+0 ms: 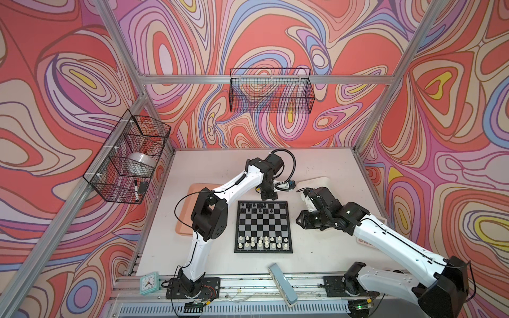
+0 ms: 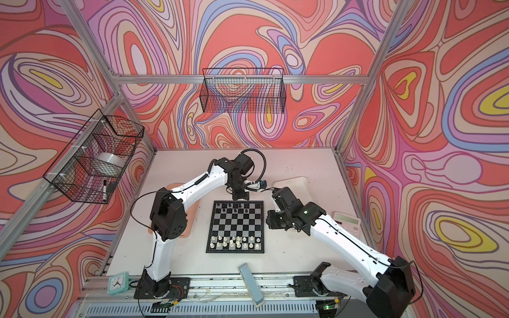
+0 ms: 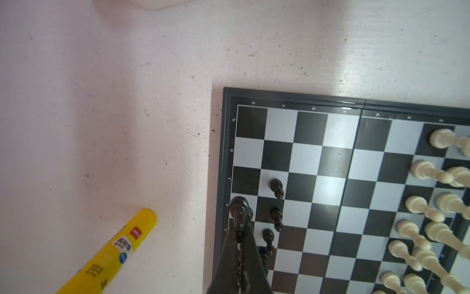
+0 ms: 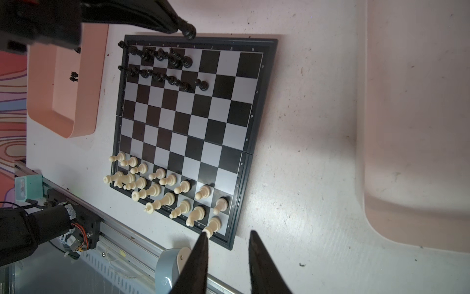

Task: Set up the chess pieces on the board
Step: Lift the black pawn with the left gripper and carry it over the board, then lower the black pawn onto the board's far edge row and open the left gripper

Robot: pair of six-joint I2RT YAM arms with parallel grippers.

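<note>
- The square flat chessboard with black and silvery-grey checks (image 1: 263, 223) lies flat in the middle of the white bench (image 1: 316, 247), between the two arms. A thin black border runs round it.
- In both top views, tiny black plastic chessmen (image 1: 260, 211) stand upright on the two far rows. Cream-white plastic chessmen (image 1: 266, 243) crowd the two near rows, on the side of the arm bases.
- The left hand (image 3: 239, 229) pinches one black chessman (image 3: 238, 206) over the board's far edge row. The piece's long axis runs in line with the fingers, its wider end pointing away from them.
- The right hand (image 4: 227, 233) hangs spread and empty off the board's right side.
- Only the right wrist view shows two further black chessmen (image 4: 73, 76) sitting in the pink plastic tray (image 4: 84, 127); the left arm covers that spot in both top views.
- The left wrist view alone shows plainly the yellow glue stick (image 3: 114, 252), lying on the bench just off the board's far edge.
</note>
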